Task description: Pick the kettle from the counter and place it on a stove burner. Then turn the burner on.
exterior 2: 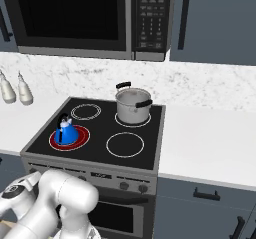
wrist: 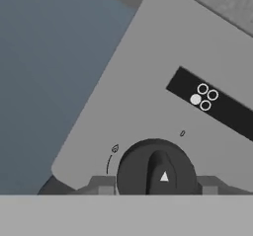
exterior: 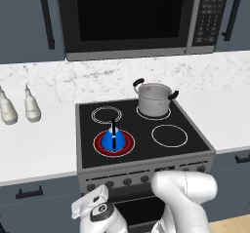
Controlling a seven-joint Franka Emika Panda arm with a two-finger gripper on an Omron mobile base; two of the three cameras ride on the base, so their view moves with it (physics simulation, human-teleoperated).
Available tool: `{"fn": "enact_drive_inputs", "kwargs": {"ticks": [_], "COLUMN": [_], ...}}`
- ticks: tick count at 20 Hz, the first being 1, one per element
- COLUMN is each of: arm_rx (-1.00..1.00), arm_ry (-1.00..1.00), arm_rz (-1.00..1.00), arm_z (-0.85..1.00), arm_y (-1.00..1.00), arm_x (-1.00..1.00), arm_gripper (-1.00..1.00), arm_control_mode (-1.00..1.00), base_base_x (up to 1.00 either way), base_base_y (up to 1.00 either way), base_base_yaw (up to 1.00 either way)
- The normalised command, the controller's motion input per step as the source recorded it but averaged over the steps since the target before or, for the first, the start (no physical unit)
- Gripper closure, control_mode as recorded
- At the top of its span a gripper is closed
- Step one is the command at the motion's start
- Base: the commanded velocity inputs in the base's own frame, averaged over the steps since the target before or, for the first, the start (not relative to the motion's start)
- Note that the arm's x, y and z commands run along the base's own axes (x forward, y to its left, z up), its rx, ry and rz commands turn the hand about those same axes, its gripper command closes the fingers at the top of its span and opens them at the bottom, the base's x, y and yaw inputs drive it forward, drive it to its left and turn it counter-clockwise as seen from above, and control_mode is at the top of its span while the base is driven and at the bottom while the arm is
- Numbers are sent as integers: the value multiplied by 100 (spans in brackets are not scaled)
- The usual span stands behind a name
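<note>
Blue and cone-shaped, the kettle [exterior: 113,140] is seen standing upright on the stove burner [exterior: 125,147] at the lower left of the black glass cooktop [exterior: 190,125], in the centre of the left base view; the burner's rings are shown glowing red around the kettle's base. In the right base view the kettle [exterior 2: 67,132] is found left of centre on the same red burner [exterior 2: 80,138]. A steel pot [exterior: 154,99] with black side handles is set on the upper right circle of the cooktop, well apart from the kettle. Two white bottles [exterior: 19,106] are placed on the white marble worktop [exterior: 44,144] at the left edge of the left base view. In the hand view, a round dark knob [wrist: 155,168] with a white triangle is seen at the bottom centre of the grey stove front panel [wrist: 148,67], and the end effector [wrist: 157,184] is placed around it, one grey fingertip [wrist: 105,184] just beside each side of the knob. Whether the knob is actually gripped or merely straddled cannot be told.
</note>
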Motion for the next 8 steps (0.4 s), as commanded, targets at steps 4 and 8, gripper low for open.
{"fn": "enact_drive_inputs", "kwargs": {"ticks": [4,8], "arm_rx": [-3,0], "arm_ry": [0,0], "arm_rz": [0,0], "arm_z": [0,0], "arm_y": [4,0], "arm_x": [0,0], "arm_gripper": [-100,-100], "arm_control_mode": [-100,-100], "base_base_x": [0,0], "base_base_y": [0,0], "base_base_yaw": [0,0]}}
